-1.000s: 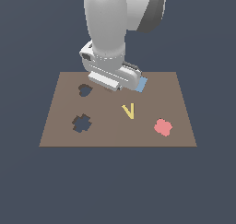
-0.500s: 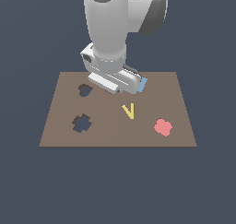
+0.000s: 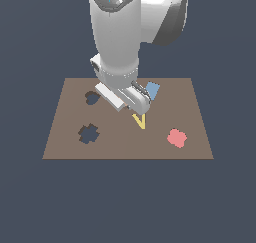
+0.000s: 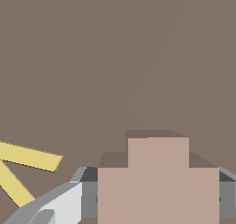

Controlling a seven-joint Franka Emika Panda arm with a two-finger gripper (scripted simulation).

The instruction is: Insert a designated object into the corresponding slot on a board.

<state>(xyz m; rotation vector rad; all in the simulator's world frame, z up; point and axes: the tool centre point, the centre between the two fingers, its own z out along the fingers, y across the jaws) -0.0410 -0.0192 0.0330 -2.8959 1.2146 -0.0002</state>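
yellow v (image 3: 140, 121) just beside tool (image 3: 136, 107)

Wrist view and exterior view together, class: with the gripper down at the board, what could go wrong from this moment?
1. The yellow V lies right beside the gripper; lifting or swinging could knock it.
2. The tan piece fills the wrist view between the fingers, but contact isn't visible; it may slip.
3. The jagged slot needs matching lobes; a slight rotation could jam the piece on the board.
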